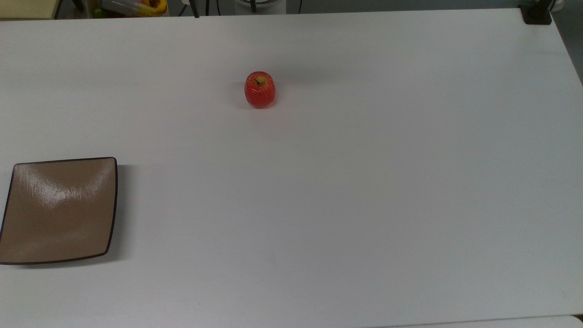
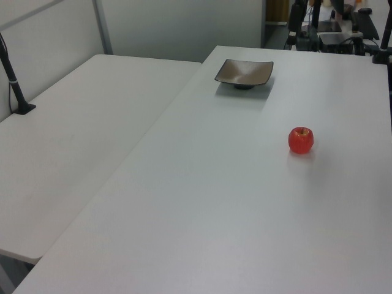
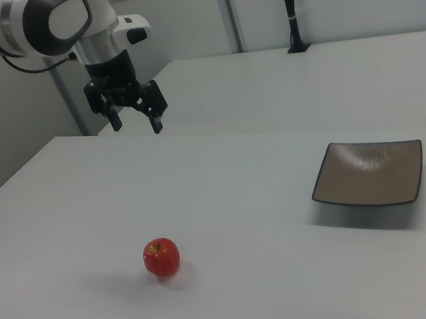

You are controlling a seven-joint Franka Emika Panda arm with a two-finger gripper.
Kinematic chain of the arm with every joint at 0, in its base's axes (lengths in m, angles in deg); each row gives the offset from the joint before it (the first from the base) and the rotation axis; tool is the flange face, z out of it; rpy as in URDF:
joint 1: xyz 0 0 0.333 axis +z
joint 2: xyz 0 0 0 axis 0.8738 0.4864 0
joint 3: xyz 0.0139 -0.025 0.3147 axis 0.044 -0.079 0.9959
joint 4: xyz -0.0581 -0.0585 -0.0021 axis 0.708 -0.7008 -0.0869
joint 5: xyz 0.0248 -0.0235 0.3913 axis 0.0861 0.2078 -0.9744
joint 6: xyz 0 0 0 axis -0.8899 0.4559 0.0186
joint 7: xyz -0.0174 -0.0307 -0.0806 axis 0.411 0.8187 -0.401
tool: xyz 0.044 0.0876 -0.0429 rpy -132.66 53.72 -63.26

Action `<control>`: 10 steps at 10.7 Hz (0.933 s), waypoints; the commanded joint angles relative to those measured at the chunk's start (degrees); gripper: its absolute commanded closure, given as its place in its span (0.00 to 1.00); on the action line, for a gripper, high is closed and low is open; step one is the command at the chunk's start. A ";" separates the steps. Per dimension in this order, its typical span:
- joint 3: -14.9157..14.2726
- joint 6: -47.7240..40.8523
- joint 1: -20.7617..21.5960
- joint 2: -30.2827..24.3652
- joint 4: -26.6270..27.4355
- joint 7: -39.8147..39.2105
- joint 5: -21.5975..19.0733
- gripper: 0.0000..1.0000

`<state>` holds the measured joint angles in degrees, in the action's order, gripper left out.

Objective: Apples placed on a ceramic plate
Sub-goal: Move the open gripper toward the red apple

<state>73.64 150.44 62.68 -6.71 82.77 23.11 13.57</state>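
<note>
Red and glossy, the apple (image 1: 260, 89) stands upright on the white table (image 1: 346, 191), stem up, with a yellow-green patch around the stem. Taking the apple as landmark: the ceramic plate (image 1: 59, 210) lies well apart from it, toward the top view's left and lower edge; in the right view the plate (image 3: 368, 173) sits to the apple's (image 3: 161, 257) right and farther back. The plate carries nothing.

The gripper (image 3: 134, 115) hangs high above the table, up and slightly to the right view's left of the apple, well apart from it. Its fingers (image 3: 153, 103) are spread and clamp nothing. Judged from this, the coming move is a descent toward the apple; the apple is near round, so no grasp axis is preferred.

A second white table (image 2: 67, 147) adjoins on the left view's left. Pale wall panels stand beyond.
</note>
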 commanded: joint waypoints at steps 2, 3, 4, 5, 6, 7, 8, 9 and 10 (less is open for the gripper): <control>0.14 0.96 0.33 0.38 -0.09 -1.14 -0.24 0.00; 0.14 0.96 0.24 0.38 -0.09 -1.14 -0.24 0.00; 0.14 0.96 0.24 0.38 -0.09 -1.14 -0.24 0.00; 0.14 0.87 0.24 0.38 -0.09 -1.14 -0.24 0.00; 0.14 0.78 0.24 0.38 -0.09 -1.14 -0.24 0.00; 0.14 0.87 0.41 0.38 0.43 -1.75 -0.24 0.00; 0.14 0.69 0.41 0.29 0.61 -1.93 -0.24 0.00; 0.14 0.17 0.24 0.03 0.70 -2.11 -0.33 0.00; 0.14 -0.44 0.41 -0.06 1.05 -2.20 -0.41 0.00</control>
<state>73.89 150.44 62.70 -6.30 82.92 22.42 13.57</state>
